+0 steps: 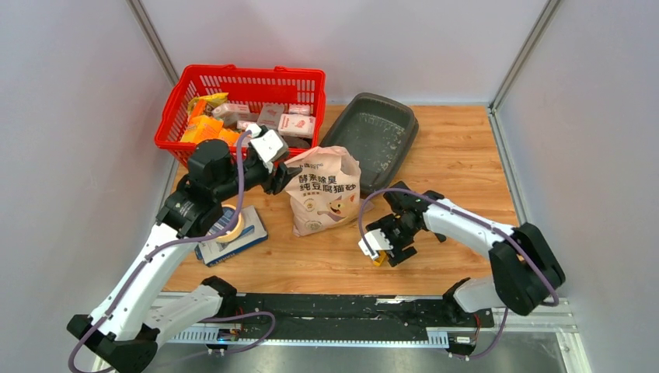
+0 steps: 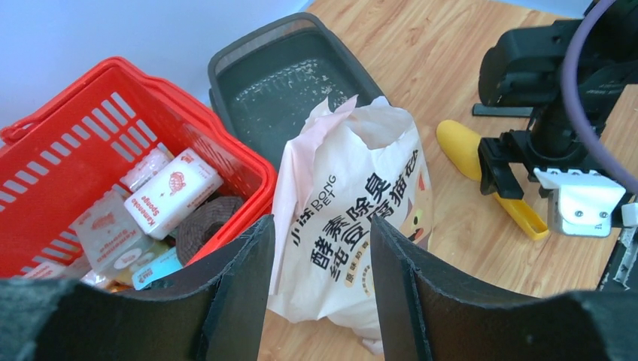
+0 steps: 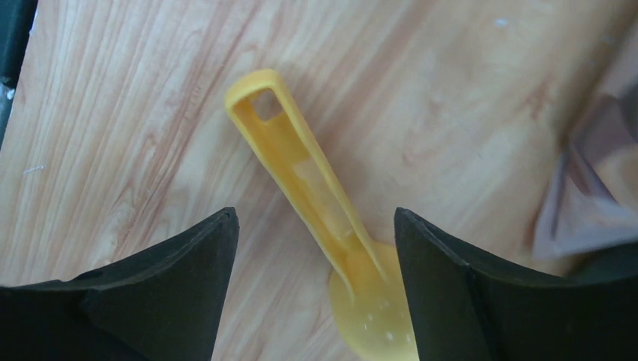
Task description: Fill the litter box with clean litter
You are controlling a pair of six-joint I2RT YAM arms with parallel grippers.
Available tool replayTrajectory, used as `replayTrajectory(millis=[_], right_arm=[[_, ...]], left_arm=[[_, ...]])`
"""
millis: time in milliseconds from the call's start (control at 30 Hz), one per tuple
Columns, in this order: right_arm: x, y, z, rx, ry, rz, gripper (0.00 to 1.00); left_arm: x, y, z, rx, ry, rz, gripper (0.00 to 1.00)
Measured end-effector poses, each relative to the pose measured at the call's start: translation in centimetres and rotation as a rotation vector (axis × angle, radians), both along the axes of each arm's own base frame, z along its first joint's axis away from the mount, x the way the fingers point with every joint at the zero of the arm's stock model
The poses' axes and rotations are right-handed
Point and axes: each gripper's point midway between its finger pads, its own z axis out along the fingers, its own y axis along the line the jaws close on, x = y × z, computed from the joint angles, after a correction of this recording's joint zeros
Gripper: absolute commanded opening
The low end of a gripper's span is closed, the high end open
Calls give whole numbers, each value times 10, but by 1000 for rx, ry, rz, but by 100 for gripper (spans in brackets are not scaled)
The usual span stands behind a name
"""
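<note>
Jaws on your right gripper (image 3: 316, 301) stand wide astride the scoop (image 3: 301, 173); your left gripper (image 2: 322, 301) stands open beside the bag (image 2: 353, 203).

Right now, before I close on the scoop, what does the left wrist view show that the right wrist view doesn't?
Only the left wrist view: the red basket of packets, the litter box with a few litter granules inside, the whole open-topped bag, and the right end effector over the scoop.
Only the right wrist view: the scoop's slotted handle close up, lying between the open fingers with gaps on both sides.
Both: the yellow scoop on the wooden table. The pinkish edge at the right wrist view's right margin is probably the bag.
</note>
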Motion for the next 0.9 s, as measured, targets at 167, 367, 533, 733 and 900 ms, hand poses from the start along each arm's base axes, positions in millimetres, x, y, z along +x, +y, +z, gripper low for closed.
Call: replayTrajectory(millis=[167,367,533,733,900], right_arm=[[-9,-1,-25,-58,54,113,42],[-13,-6,-25,-87,71,143,8],[-5,-7,26,-24,43,16,0],[36,18,193,342,-121,-305,0],[52,36,301,693,43,-544,0]], left_arm=[[-5,6,1,16,-13,7,58],[-8,8,0,29,-21,2,60],[-10,2,-1,29,-5,-33,61],[-8,-15,6,13,-1,-109,59],[-7,-41,18,-14,-15,-203,60]])
